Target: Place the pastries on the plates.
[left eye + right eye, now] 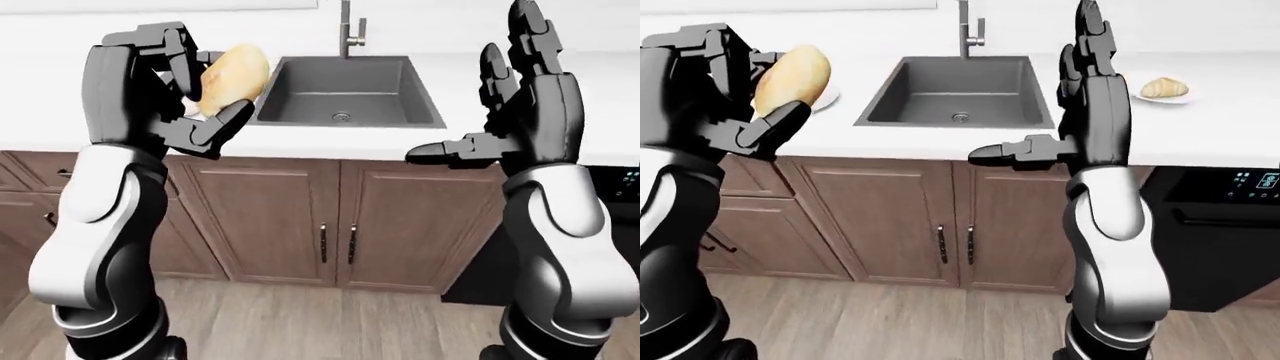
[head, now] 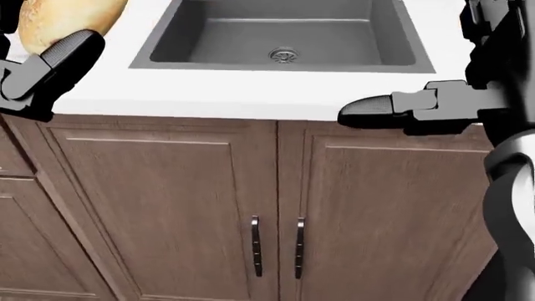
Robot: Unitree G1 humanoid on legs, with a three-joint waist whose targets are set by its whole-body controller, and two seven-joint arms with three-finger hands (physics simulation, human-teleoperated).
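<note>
My left hand [image 1: 765,79] is raised at the left of the right-eye view, shut on a golden bread roll [image 1: 792,75]. Just past the roll, the rim of a white plate [image 1: 827,97] shows on the white counter [image 1: 1200,127]. A croissant [image 1: 1163,88] lies on a second white plate [image 1: 1188,97] at the right of the counter. My right hand [image 1: 478,97] is held upright and open, fingers pointing up and thumb sticking out to the left, holding nothing. In the head view only the roll [image 2: 63,19] and both thumbs show.
A grey sink [image 1: 955,94] with a faucet [image 1: 969,30] sits in the middle of the counter, between the two plates. Wooden cabinet doors [image 2: 167,207] with dark handles are below it. A black appliance [image 1: 1225,232] stands at the right; wood floor below.
</note>
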